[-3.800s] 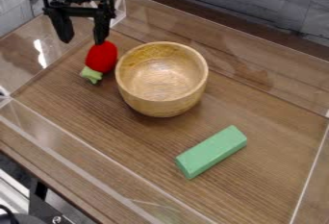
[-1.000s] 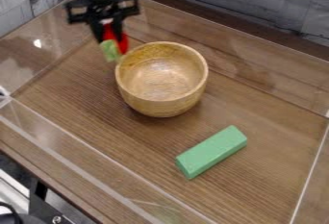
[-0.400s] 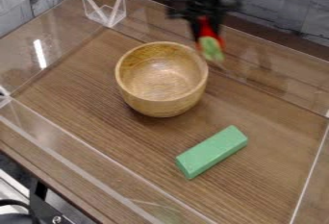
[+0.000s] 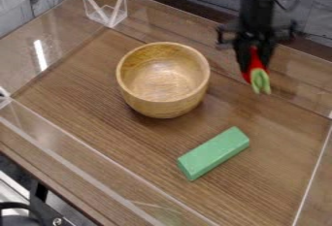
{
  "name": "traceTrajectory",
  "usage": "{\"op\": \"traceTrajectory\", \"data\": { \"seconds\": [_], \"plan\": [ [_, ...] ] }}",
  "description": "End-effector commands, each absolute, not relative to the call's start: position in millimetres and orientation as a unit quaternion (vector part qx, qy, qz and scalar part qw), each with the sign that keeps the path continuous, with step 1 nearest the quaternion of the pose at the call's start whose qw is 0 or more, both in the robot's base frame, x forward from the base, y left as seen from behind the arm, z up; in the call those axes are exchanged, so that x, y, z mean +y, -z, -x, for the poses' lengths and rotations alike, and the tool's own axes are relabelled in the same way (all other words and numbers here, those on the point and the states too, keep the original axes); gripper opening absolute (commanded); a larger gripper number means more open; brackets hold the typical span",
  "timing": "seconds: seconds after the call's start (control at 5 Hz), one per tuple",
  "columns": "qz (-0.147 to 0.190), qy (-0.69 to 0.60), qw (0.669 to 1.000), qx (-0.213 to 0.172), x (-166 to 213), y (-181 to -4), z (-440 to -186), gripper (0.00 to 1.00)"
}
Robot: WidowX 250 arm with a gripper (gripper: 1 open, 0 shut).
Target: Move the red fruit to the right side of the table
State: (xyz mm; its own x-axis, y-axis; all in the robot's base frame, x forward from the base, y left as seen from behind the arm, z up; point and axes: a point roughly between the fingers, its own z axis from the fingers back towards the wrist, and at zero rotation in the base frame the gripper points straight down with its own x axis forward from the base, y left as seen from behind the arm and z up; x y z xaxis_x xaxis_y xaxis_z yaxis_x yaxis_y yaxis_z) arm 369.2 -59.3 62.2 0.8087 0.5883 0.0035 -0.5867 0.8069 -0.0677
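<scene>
Bowl, wooden, nothing inside; tool closed on red fruit, above table

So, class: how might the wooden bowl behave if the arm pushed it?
The bowl would probably slide upright rather than tip, being wide and low. Its curved sides and round rim suggest it could swivel if pushed off-centre.

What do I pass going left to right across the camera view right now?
Clear plastic stand → wooden bowl → green block → red fruit, held by the gripper.
</scene>
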Motion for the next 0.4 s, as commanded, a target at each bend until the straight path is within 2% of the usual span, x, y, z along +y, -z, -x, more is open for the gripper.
{"op": "traceTrajectory", "data": {
  "seconds": [0.0, 0.2],
  "plan": [
    [0.043, -0.310, 0.949, -0.037, -61.7, -68.4, -374.5, 0.00],
    [0.044, -0.340, 0.939, -0.036, -73.1, -56.3, -371.8, 0.00]
  ]
}}
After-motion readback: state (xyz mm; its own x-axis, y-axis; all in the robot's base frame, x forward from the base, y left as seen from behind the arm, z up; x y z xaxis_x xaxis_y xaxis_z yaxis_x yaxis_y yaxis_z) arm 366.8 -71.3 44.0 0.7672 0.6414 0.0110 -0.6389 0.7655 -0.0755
